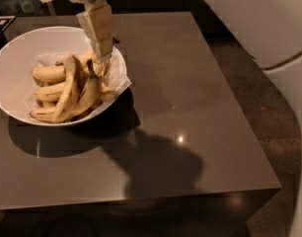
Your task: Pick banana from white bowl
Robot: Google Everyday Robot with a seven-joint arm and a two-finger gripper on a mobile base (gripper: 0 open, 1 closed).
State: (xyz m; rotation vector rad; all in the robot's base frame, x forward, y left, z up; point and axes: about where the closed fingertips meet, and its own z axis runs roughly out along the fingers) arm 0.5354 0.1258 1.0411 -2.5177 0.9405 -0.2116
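Here we see the banana (pixel 67 93) lying in the white bowl (pixel 13 53), slanted from upper right to lower left across the heap, thick and yellow with brown speckles. Just to its right, touching it, lies a slimmer banana (pixel 90 90) with a dark stem pointing up. Paler bananas (pixel 48 73) lie to its left, partly under it. Crumpled white paper (pixel 119 82) lines the bowl and spills over the right rim.

The gripper (pixel 102 56) reaches down from the top of the view, a cream slab tilted slightly, its lower end at the right side of the heap, above and to the right of the banana's upper tip. It is spread, but we are unable to make out whether it touches any fruit.

The bowl sits at the left rear of a dark grey glossy worktop (pixel 190 83). A broad shadow (pixel 161 167) falls across the front of the worktop. Speckled dark floor (pixel 262 98) shows on the right.
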